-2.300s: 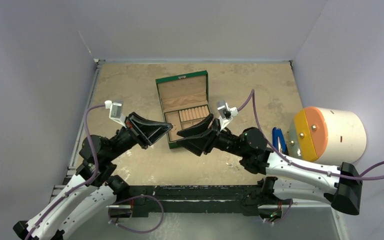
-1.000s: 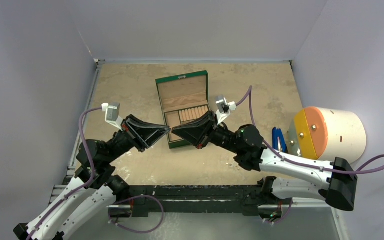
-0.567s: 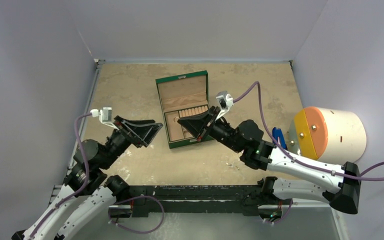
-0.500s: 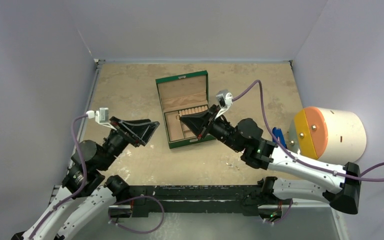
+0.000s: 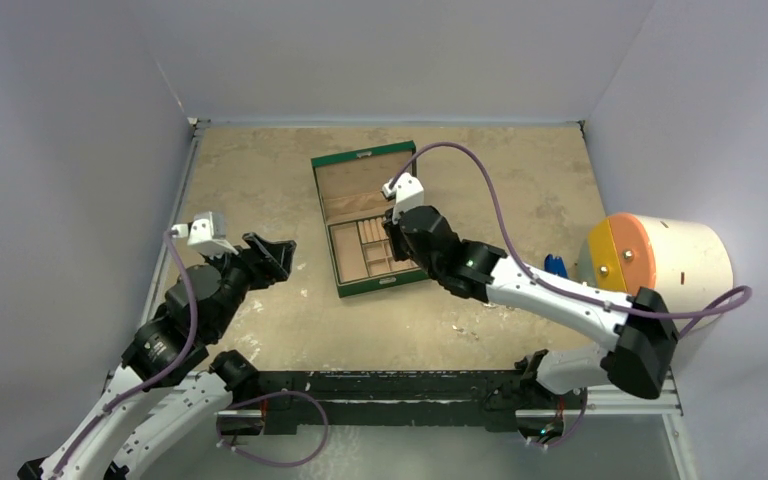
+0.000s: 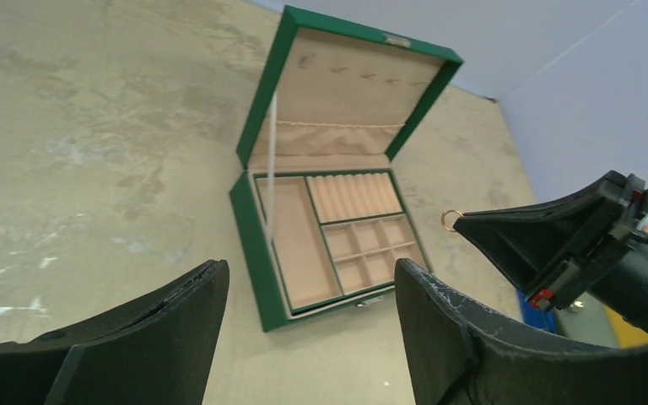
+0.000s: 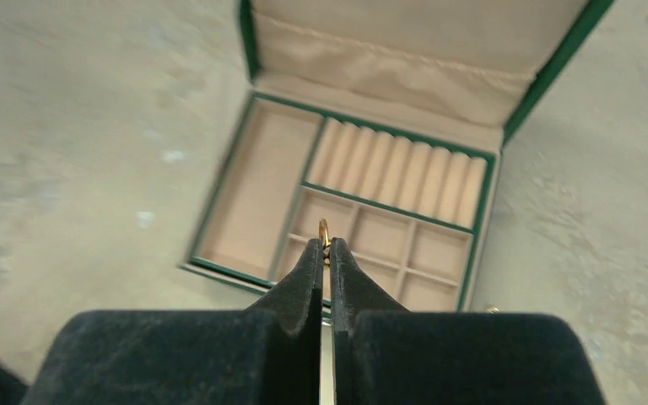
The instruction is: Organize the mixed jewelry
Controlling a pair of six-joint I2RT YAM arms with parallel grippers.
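The green jewelry box [image 5: 322, 215] lies open mid-table, its beige tray split into compartments. My right gripper [image 7: 324, 245] hovers above the small square compartments and is shut on a small gold ring [image 7: 324, 230] that sticks up from its tips. The left wrist view shows the same ring [image 6: 450, 220] at the tip of the right gripper [image 6: 466, 224], to the right of the box [image 6: 249, 221]. My left gripper [image 6: 310, 268] stands open and empty, left of the box. Another tiny gold piece [image 7: 494, 309] lies on the table by the box's right front corner.
A large white cylinder with an orange face [image 5: 660, 265] rests at the table's right edge. A blue clip-like tool [image 5: 553, 265] lies just to its left. Grey walls close in the table on three sides.
The two grippers met tip to tip. My left gripper then opened and drew back to the left. My right gripper swung over the tray with the ring.
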